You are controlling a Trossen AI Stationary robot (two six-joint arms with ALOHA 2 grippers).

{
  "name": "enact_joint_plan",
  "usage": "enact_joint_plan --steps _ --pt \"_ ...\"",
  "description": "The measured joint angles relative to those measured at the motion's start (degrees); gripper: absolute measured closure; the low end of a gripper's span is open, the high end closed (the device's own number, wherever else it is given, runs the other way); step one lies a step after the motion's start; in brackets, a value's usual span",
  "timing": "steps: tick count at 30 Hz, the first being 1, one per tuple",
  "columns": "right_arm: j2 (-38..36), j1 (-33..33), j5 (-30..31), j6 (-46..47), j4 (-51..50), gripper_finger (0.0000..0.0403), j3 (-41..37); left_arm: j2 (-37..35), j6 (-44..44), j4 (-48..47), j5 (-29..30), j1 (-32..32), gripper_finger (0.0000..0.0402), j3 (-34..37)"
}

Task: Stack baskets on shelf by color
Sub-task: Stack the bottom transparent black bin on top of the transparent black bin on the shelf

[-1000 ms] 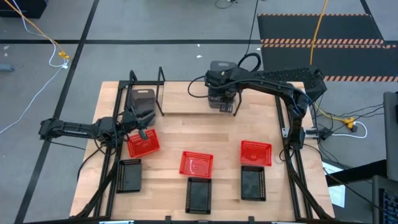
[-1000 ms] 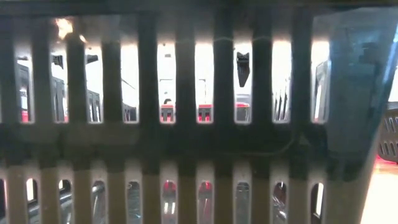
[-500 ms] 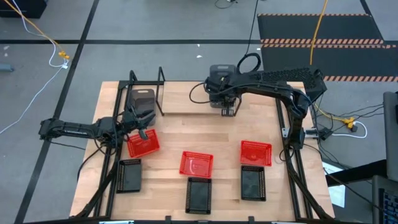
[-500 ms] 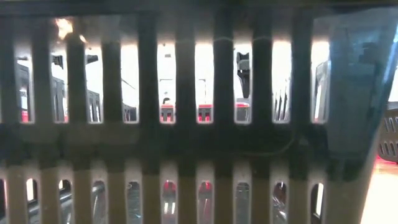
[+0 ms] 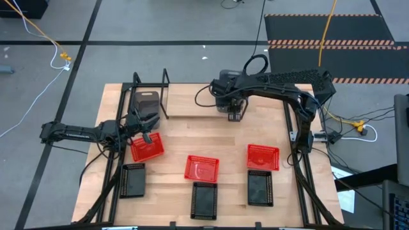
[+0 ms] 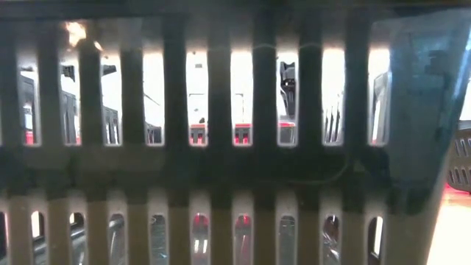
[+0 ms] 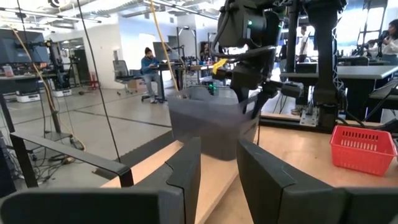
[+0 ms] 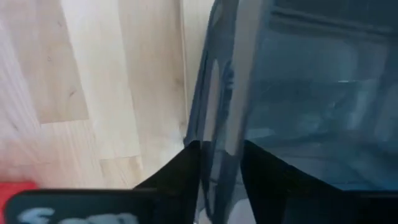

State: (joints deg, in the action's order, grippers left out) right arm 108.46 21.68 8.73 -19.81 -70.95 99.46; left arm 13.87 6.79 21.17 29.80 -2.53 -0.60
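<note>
1. The right gripper pinches one wall of a grey basket, a finger on each side of that wall. In the left wrist view the basket hangs tilted, its base clear of the table.
2. The left gripper hovers with its fingers spread and nothing between them; the held basket is out ahead of its tips, and a red basket lies just beside it on the wood.
3. The shelf stands under the right fingers with another grey basket to the left of it.
4. Risk: the single-wall grip lets the basket swing or slip, and a tilted basket could catch a shelf post.
5. The held basket is already at the shelf, well away from the left arm.
6. The red and black baskets sit on the table, not yet stacked.
</note>
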Motion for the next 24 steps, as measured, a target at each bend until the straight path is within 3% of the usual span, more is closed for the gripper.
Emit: enact_joint_plan --steps 11,16,20,24 --pt "-8.0 0.0 -0.4 -3.6 4.9 0.0234 0.0 0.0 0.1 -0.1 0.3 0.0 0.0295 0.0" --pt "-9.8 0.0 -7.3 1.8 9.3 0.0223 -0.7 0.0 0.0 0.0 0.3 0.0 0.0295 0.0" --pt "-9.5 -0.1 -7.3 9.7 15.3 0.0218 -3.9 0.0 -0.3 0.0 0.3 0.0 0.0295 0.0" --pt "-9.6 0.0 -7.3 11.1 20.6 0.0218 -8.4 0.0 -0.7 0.0 0.3 0.0 0.0295 0.0"
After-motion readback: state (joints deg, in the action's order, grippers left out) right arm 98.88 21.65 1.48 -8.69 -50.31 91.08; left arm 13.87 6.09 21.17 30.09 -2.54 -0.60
